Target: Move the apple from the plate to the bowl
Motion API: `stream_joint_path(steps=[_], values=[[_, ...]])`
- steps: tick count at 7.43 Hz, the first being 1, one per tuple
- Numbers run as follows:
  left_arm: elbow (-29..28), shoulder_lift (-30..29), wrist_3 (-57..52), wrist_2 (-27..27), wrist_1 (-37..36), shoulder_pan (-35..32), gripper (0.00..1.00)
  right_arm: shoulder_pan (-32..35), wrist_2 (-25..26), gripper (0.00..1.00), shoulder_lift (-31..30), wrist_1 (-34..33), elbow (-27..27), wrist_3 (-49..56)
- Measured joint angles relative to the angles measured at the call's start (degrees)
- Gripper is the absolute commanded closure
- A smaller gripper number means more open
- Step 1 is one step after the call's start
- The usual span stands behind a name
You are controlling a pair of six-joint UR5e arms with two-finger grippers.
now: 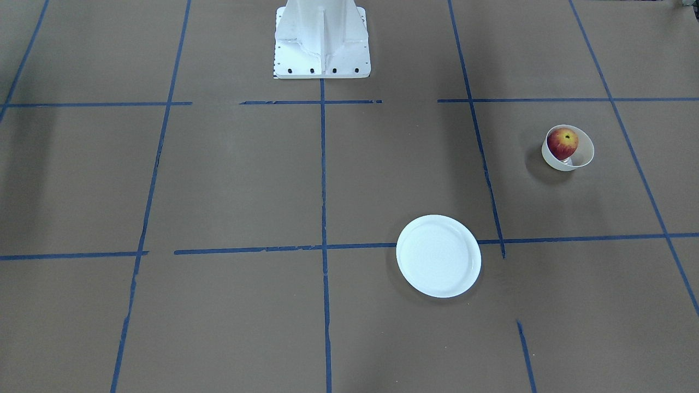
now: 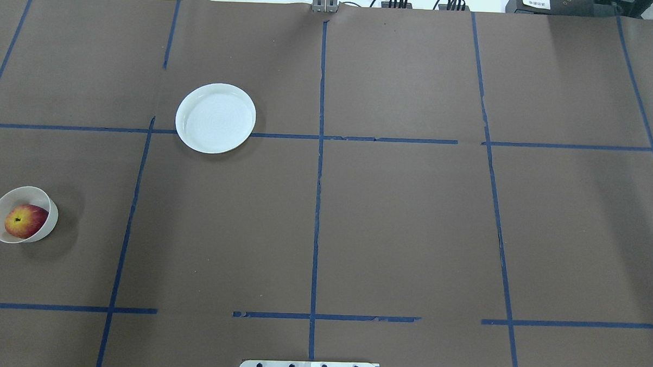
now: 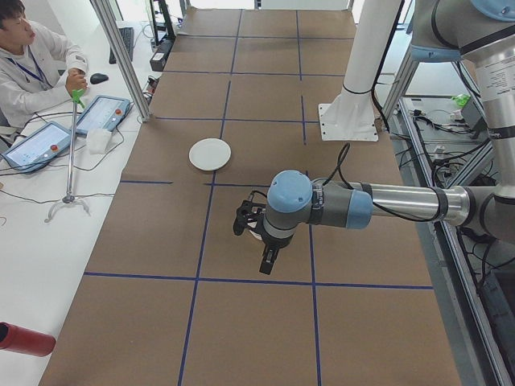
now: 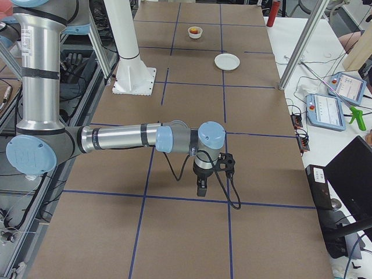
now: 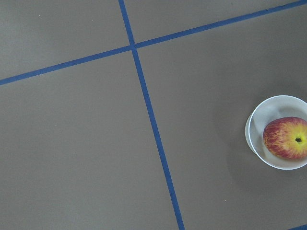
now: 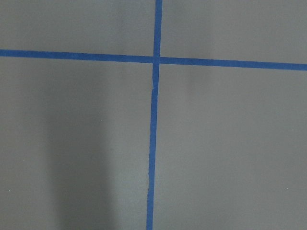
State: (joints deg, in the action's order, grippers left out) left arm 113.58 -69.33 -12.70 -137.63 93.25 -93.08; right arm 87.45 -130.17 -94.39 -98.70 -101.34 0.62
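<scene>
The red apple (image 1: 562, 143) with a yellow patch lies inside the small cream bowl (image 1: 583, 157), which looks tilted. Both show at the left edge of the overhead view: apple (image 2: 26, 221), bowl (image 2: 1, 209). The left wrist view has the apple (image 5: 288, 138) in the bowl (image 5: 273, 108) at its right edge. The white plate (image 1: 438, 255) is bare and stands apart from the bowl; it also shows in the overhead view (image 2: 216, 117). My left gripper (image 3: 268, 260) and right gripper (image 4: 201, 187) show only in the side views, pointing down above the table. I cannot tell whether they are open or shut.
The white robot base (image 1: 322, 43) stands at the table's robot side. Blue tape lines grid the brown table. An operator (image 3: 32, 64) sits at a side desk with tablets (image 3: 100, 114). A red bottle (image 3: 24, 339) lies near that desk's front.
</scene>
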Motion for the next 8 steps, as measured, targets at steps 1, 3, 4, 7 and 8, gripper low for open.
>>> stream_joint_path(steps=[1,3,4,7,8], values=[[-0.1,0.0,0.0,-0.2,0.0,0.0,0.0,0.0,0.0,0.0,0.0,0.0,0.0,0.0],[-0.2,0.0,0.0,-0.3,0.0,0.0,0.0,0.0,0.0,0.0,0.0,0.0,0.0,0.0],[-0.2,0.0,0.0,-0.4,0.0,0.0,0.0,0.0,0.0,0.0,0.0,0.0,-0.1,0.0],[-1.2,-0.6,0.0,-0.4,0.1,0.1,0.0,0.0,0.0,0.0,0.0,0.0,0.0,0.0],[-1.6,-0.9,0.0,-0.4,0.1,0.1,0.0,0.0,0.0,0.0,0.0,0.0,0.0,0.0]])
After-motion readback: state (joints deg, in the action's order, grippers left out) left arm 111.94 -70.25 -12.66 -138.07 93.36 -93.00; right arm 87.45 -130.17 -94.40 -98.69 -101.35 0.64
